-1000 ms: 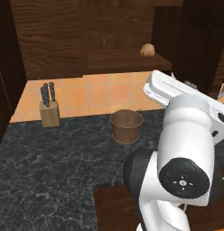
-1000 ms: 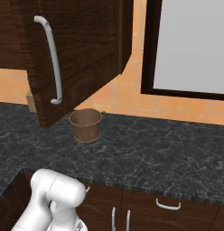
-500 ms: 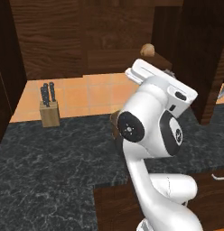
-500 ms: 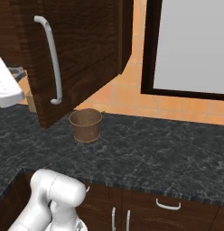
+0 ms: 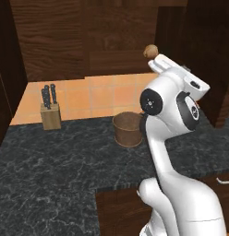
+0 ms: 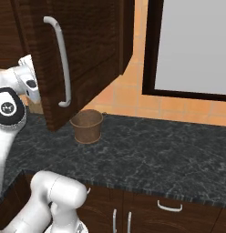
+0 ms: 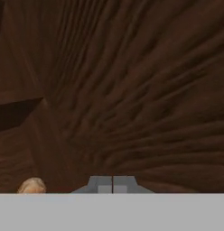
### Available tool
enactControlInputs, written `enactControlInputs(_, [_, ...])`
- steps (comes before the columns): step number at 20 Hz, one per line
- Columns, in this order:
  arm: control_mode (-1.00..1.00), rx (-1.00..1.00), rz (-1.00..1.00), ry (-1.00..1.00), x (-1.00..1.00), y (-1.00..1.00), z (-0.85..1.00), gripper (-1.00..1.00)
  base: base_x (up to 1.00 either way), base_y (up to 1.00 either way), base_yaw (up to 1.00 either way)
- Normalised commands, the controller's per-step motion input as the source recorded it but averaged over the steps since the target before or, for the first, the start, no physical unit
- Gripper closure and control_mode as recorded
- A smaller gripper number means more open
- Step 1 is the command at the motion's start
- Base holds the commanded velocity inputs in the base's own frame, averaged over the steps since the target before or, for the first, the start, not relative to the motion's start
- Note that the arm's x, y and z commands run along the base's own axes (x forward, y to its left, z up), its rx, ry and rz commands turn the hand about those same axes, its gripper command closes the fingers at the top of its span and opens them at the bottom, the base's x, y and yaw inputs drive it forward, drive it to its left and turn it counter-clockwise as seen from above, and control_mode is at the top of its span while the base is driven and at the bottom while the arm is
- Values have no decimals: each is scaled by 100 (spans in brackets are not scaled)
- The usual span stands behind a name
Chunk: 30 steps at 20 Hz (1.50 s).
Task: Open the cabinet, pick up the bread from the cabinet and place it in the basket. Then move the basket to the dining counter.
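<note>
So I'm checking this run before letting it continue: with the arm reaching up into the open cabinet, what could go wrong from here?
1. The gripper is shut, with the small round brown bread off to one side of it; pushing on may nudge the bun along the dark wood shelf instead of grasping it.
2. The open walnut cabinet door with its silver bar handle hangs close beside the arm; a wide swing might clip it.

— How does the arm stand?
— Raised high, elbow bent, forearm reaching up and forward.
— And the hand (image 7: 112,185)?
— Closed tight, fingertips pressed together, holding nothing.
</note>
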Motion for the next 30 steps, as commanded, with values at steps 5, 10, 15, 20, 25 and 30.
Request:
enactControlInputs(5, [-100, 27, 0, -5, 0, -100, 0, 100, 0, 0, 0])
enactControlInputs(10, [-100, 10, 2, 7, 28, -37, 0, 100, 0, 0, 0])
enactControlInputs(15, [-100, -8, 13, -28, -68, 61, 7, 100, 0, 0, 0])
enactControlInputs(20, [-100, -13, 28, 12, -8, 47, 67, 100, 0, 0, 0])
enactControlInputs(25, [-100, -19, 18, 30, 9, 45, 17, -100, 0, 0, 0])
enactControlInputs(30, [-100, -20, 1, 40, 29, 25, 0, -100, 0, 0, 0])
